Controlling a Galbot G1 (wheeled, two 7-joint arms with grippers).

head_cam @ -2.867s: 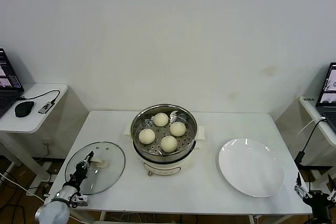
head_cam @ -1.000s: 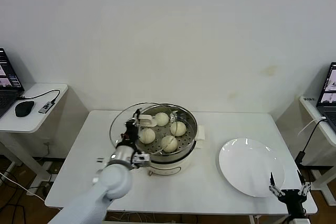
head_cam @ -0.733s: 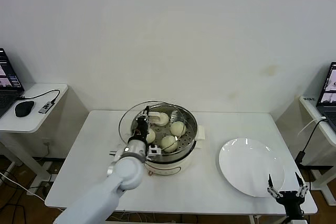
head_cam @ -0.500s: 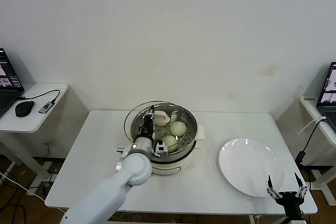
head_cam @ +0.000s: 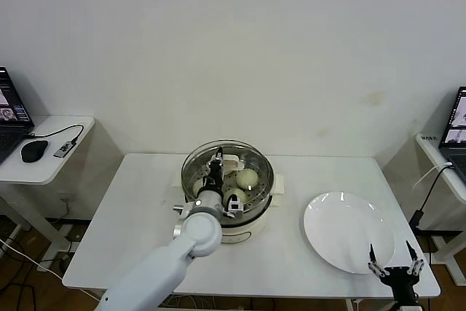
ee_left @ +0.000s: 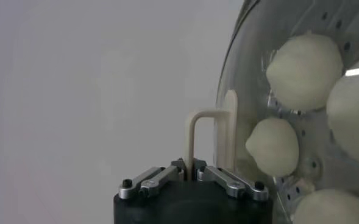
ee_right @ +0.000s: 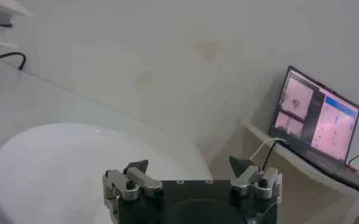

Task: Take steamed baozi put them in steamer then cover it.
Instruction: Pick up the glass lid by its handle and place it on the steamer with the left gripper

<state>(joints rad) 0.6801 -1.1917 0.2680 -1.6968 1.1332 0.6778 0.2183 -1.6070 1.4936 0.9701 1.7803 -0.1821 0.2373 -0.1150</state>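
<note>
The left gripper is clamped on the glass cover's handle, holding it over the steamer containing the baozi. The right gripper, spread wide, waits right of the steamer, beside the plate.

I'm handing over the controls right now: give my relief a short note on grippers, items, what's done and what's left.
Left gripper: shut on the cover handle, holding it over the steamer.
Right gripper: open, idle at the table's near right edge by the plate.
Done: steamed baozi sit in the steamer tray.
Left: lower the cover onto the rim, release, withdraw.
</note>
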